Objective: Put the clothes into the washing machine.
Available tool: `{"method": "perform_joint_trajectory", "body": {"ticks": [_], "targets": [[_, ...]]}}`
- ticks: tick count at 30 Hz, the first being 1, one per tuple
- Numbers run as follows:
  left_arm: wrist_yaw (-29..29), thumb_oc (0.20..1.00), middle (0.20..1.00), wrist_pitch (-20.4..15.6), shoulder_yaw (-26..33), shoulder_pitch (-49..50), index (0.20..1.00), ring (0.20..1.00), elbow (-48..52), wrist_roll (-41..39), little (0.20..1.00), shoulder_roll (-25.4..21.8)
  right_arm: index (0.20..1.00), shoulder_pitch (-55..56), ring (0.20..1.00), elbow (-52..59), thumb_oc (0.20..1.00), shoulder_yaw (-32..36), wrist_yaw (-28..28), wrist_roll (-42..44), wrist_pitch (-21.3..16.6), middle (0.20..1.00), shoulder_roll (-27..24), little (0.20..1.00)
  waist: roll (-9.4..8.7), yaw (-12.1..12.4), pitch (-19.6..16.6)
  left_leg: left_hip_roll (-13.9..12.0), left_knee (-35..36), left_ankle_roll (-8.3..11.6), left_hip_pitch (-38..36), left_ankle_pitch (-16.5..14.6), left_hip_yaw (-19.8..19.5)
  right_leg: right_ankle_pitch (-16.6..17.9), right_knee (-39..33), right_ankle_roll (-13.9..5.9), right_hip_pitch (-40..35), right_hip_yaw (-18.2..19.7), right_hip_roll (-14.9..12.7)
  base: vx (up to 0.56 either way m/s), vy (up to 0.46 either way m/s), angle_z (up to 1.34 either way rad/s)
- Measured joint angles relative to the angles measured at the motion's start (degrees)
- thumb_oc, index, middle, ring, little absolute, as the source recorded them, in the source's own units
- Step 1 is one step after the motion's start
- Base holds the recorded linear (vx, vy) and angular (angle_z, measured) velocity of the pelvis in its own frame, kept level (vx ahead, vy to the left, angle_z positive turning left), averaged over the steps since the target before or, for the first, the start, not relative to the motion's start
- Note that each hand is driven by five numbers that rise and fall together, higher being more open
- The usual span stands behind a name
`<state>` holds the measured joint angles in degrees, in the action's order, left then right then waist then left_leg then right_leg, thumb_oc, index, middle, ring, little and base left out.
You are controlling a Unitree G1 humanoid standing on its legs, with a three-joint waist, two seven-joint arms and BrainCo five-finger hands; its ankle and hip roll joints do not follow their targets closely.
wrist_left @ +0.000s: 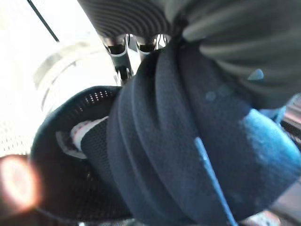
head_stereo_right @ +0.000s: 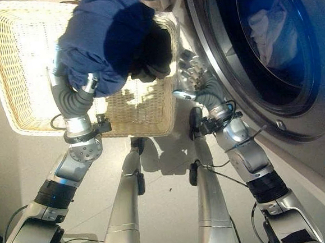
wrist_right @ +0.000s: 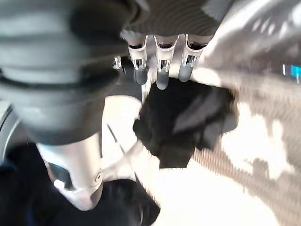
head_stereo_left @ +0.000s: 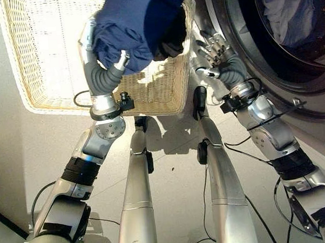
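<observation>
A bundled dark blue garment [head_stereo_left: 137, 16] hangs above the wicker basket [head_stereo_left: 44, 52], with a black mesh piece [head_stereo_left: 173, 39] dangling from its right side. My left hand [head_stereo_left: 92, 45] is curled into the bundle from below and holds it up; in the left wrist view the blue cloth [wrist_left: 188, 155] drapes over the hand. My right hand [head_stereo_left: 216, 49] hovers open beside the basket's right rim, close to the washing machine's round opening [head_stereo_left: 258, 52], touching no cloth. Its straight fingers [wrist_right: 161, 70] point toward the black piece [wrist_right: 183, 122].
The washing machine's drum [head_stereo_right: 268, 34] stands open at the right, with white and blue laundry [head_stereo_left: 286, 13] lying inside. The basket's near rim [head_stereo_left: 150, 108] sits just ahead of my arms. Pale floor lies left of the basket.
</observation>
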<state>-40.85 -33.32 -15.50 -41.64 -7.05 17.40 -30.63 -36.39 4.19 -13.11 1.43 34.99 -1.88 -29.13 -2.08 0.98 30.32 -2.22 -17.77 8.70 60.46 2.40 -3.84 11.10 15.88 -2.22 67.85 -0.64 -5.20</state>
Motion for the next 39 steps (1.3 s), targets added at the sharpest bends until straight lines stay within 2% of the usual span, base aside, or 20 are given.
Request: {"method": "perform_joint_trajectory", "body": {"ticks": [5,10,22,23,24,28,39], "targets": [[9.2,0.200,0.200,0.7,-4.5,-1.0,0.200,0.200,0.1,0.1,0.200,-2.4,1.000,0.0,1.000,0.0,1.000,-0.8,2.6,1.9,1.1,1.000,-1.9,1.000,0.00,0.0,0.0,0.1,-0.2,0.00,0.0,0.0,0.0,0.0,0.1,-0.01,0.0,0.0,0.0,0.00,0.000,0.00],[14.6,0.200,0.200,2.7,-9.7,-4.2,0.200,0.200,0.1,2.1,0.200,-3.1,1.000,-0.5,1.000,0.0,1.000,-1.3,3.9,4.3,1.1,1.000,-2.6,1.000,0.00,-0.1,0.0,0.1,-0.6,0.00,0.0,0.0,0.0,-0.1,0.4,-0.02,0.0,0.0,0.0,0.00,0.000,0.00],[20.2,0.200,0.200,5.1,-13.4,-8.1,0.200,0.200,0.0,2.1,0.200,-4.9,1.000,0.0,1.000,0.0,1.000,-2.4,4.3,9.8,0.9,1.000,-4.2,1.000,0.00,-0.2,0.0,0.2,-0.7,0.00,0.1,0.0,0.0,-0.1,0.5,-0.02,0.0,0.0,-0.1,0.00,0.000,0.00],[20.6,0.200,0.200,5.3,-13.8,-8.5,0.200,0.200,0.0,2.1,0.200,-5.2,0.551,0.1,0.551,0.0,0.551,-2.6,4.6,10.5,0.9,0.551,-4.4,0.551,0.00,-0.2,0.0,0.2,-0.7,0.00,0.1,0.0,0.0,-0.1,0.5,-0.02,0.0,0.0,-0.1,0.00,0.000,0.00],[20.7,0.200,0.200,5.6,-14.2,-8.9,0.200,0.200,-0.1,2.1,0.200,-5.5,0.200,0.4,0.200,0.0,0.200,-2.6,5.2,10.9,0.6,0.200,-4.5,0.200,0.00,-0.2,0.0,0.2,-0.7,0.00,0.1,0.0,0.0,-0.1,0.5,-0.02,0.0,0.0,-0.1,0.00,0.000,0.00],[20.9,0.200,0.200,7.2,-14.8,-9.9,0.200,0.200,-0.9,2.2,0.200,-6.5,0.200,0.5,0.200,0.0,0.200,-3.4,6.9,11.7,-0.2,0.200,-5.2,0.200,0.00,-0.4,0.0,0.1,-0.7,0.00,0.1,0.0,0.0,-0.1,0.5,-0.02,0.0,0.0,-0.1,0.00,0.000,0.00],[20.9,0.200,0.200,7.2,-15.4,-11.0,0.200,0.200,-0.9,2.4,0.200,-6.5,0.200,0.6,0.200,-0.1,0.200,-3.2,6.8,13.2,-0.2,0.200,-5.3,0.200,-0.01,-0.3,0.0,0.2,-0.7,-0.01,0.2,0.0,-0.1,-0.1,0.4,-0.02,0.0,0.0,-0.1,0.00,0.000,0.00]]}}
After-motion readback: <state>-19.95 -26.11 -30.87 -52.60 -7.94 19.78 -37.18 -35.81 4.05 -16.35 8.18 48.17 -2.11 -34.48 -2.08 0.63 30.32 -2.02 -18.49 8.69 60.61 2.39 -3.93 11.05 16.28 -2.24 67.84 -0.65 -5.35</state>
